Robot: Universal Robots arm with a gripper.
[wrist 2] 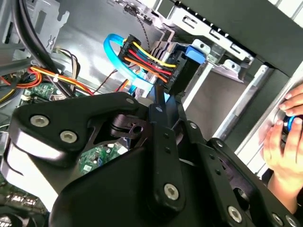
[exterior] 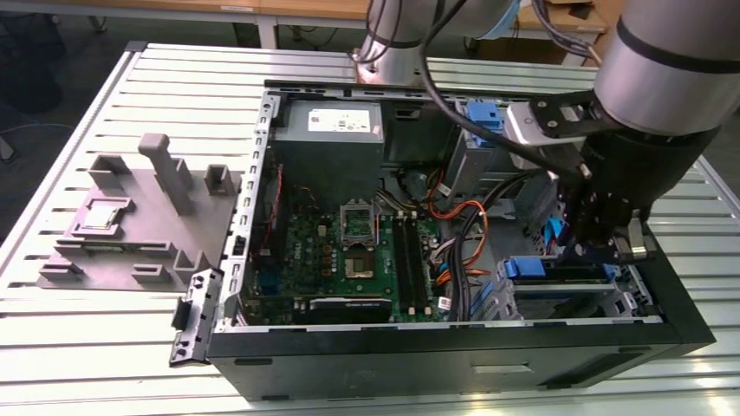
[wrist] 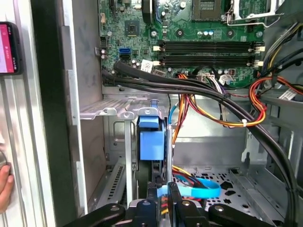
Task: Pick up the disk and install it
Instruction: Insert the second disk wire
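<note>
We see the black two-fingered gripper (exterior: 604,247) lowered inside the open black computer case (exterior: 463,347), and its fingers are mostly closed, with a small gap between them. Its linkage hides most of the blue-bracketed silver-grey disk (wrist: 151,142), which stands on edge in the grey metal drive cage (wrist: 118,113), long axis running into the bay. Bundled orange, red and yellow cables (wrist: 213,109) crowd just beside it, near the green motherboard (exterior: 347,251). A hand (wrist 2: 284,146) rests outside the case.
</note>
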